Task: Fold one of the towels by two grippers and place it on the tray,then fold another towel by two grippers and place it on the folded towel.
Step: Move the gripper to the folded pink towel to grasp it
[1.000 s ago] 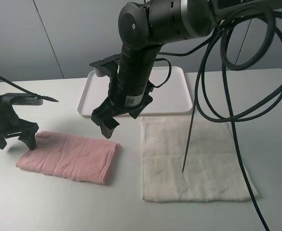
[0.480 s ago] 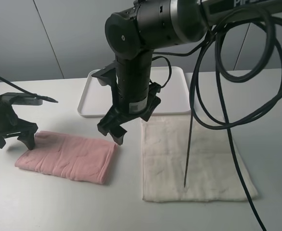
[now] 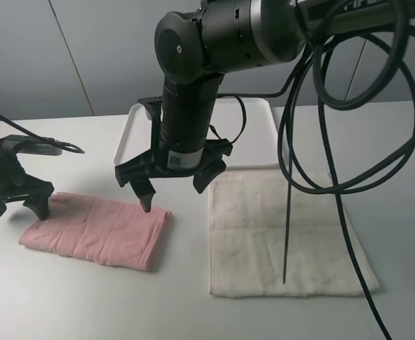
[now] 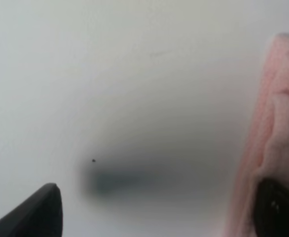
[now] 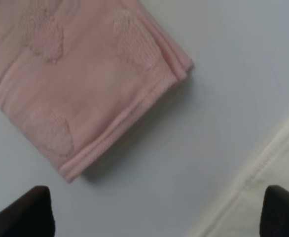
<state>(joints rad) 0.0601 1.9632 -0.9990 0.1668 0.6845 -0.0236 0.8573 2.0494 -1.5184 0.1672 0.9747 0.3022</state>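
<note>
A pink towel (image 3: 94, 230), folded into a strip, lies on the table at the left. A cream towel (image 3: 278, 234) lies flat at the right. The white tray (image 3: 126, 152) stands behind them, partly hidden by my right arm. My left gripper (image 3: 20, 209) is open and low at the pink towel's left end, with one fingertip (image 4: 277, 207) on the towel's edge (image 4: 282, 123). My right gripper (image 3: 172, 193) is open and empty just above the pink towel's right end (image 5: 75, 74). The cream towel's edge (image 5: 263, 182) lies beside it.
Black cables (image 3: 314, 142) hang from the right arm over the cream towel and the tray's right side. A cable (image 3: 44, 145) trails from the left arm. The table top runs on below both towels.
My right gripper has turned above the pink towel's right end. The pink towel has shifted slightly left. The left gripper has barely moved.
</note>
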